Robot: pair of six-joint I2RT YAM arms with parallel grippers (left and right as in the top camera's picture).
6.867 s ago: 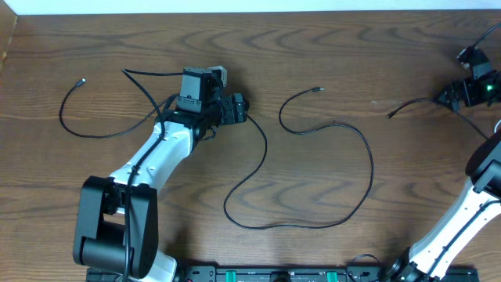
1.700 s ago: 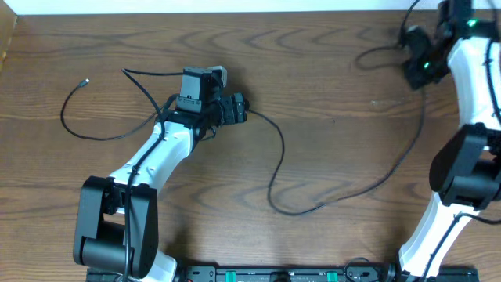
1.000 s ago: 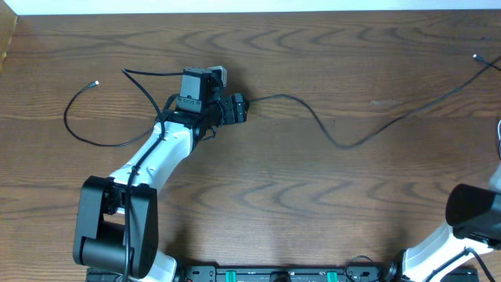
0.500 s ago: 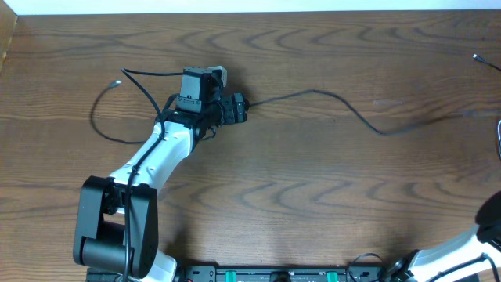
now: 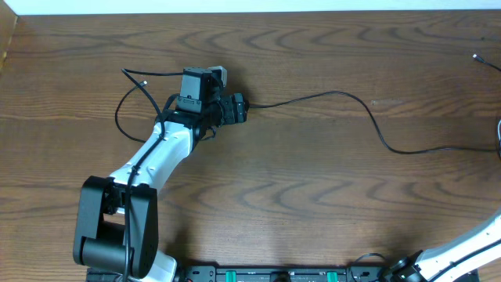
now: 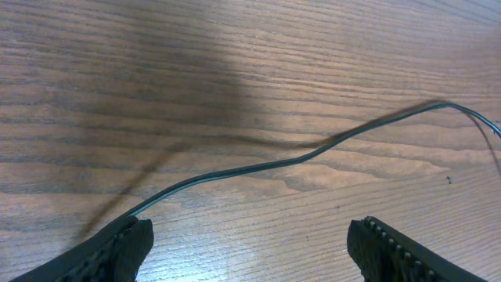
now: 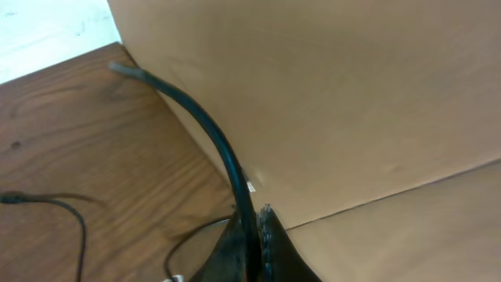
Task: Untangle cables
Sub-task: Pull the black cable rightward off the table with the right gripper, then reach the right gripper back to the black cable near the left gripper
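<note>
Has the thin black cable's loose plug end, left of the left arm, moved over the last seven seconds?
Yes. The plug end of the thin black cable slid right along the wooden table, ending close beside the unmoved white left arm.

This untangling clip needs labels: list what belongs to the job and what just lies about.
Belongs to the job:
long thin black cable, passing through the open left gripper
black cable stretch pinched by the right gripper
thin black cable end with small plug, far right

Just lying about:
brown wooden table
tan flat panel beside it
thicker black wire on the left arm
</note>
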